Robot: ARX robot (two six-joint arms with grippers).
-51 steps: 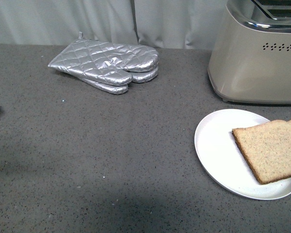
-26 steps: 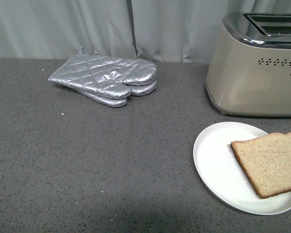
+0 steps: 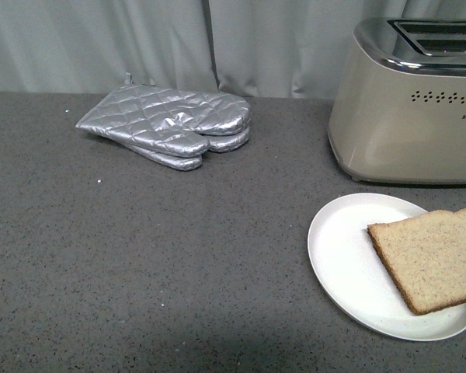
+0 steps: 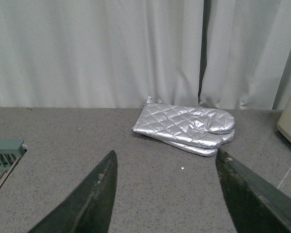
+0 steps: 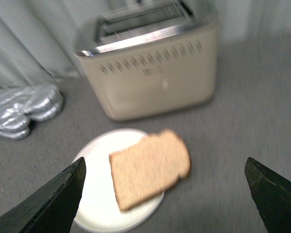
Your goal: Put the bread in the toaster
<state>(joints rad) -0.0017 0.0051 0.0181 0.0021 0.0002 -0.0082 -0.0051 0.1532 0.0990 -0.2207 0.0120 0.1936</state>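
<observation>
The bread (image 3: pixel 432 259), a flat light brown slice with a darker crust, lies on a white plate (image 3: pixel 344 252) at the front right of the grey counter. It also shows in the right wrist view (image 5: pixel 148 166), its rounded end hanging over the plate's edge. The beige toaster (image 3: pixel 408 109) with a chrome top and two slots stands just behind the plate; it shows in the right wrist view too (image 5: pixel 150 68). My right gripper (image 5: pixel 165 187) is open, above and short of the bread. My left gripper (image 4: pixel 166 194) is open over bare counter. Neither arm shows in the front view.
A pair of silver quilted oven mitts (image 3: pixel 171 116) lies at the back left of the counter, also seen in the left wrist view (image 4: pixel 189 127). A grey curtain (image 3: pixel 140 39) hangs behind the counter. A green-grey object (image 4: pixel 5 150) sits at the edge of the left wrist view.
The front view has tilted up: the toaster's top and slots show more, and the plate and bread sit lower. A dark tip at the left edge is gone.
</observation>
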